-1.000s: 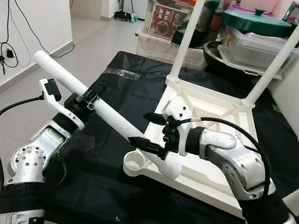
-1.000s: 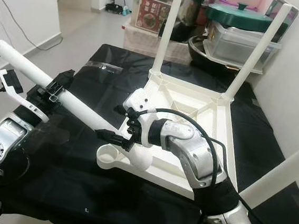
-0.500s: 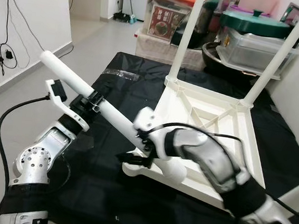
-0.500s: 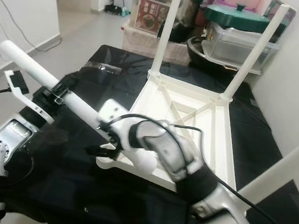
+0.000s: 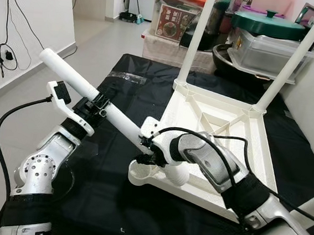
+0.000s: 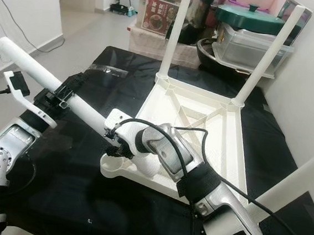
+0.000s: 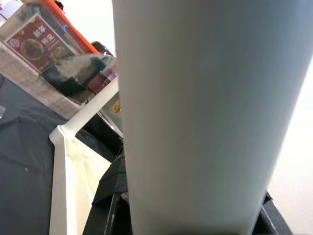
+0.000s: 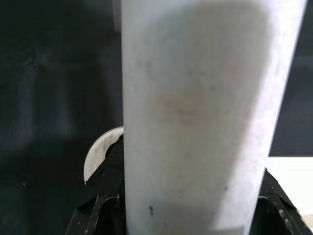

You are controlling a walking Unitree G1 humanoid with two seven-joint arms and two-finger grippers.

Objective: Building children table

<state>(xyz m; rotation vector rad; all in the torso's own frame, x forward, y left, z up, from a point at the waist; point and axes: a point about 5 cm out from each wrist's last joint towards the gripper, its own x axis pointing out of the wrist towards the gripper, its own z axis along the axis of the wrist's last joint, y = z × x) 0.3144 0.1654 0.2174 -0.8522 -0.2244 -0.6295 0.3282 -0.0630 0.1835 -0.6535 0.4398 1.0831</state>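
Both the left gripper [image 5: 98, 105] and right gripper [image 5: 145, 152] clamp the slanted white table leg [image 5: 117, 123] beside the upturned white tabletop's [image 5: 220, 151] near-left corner socket [image 5: 143, 173].

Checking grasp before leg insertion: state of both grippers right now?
Left gripper: shut on the loose white table leg, upper part.
Right gripper: shut on the same leg near its lower end, above the corner socket.

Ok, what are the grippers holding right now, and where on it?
Both hold the loose white table leg: left gripper around its upper middle, right gripper near its lower end by the corner socket.
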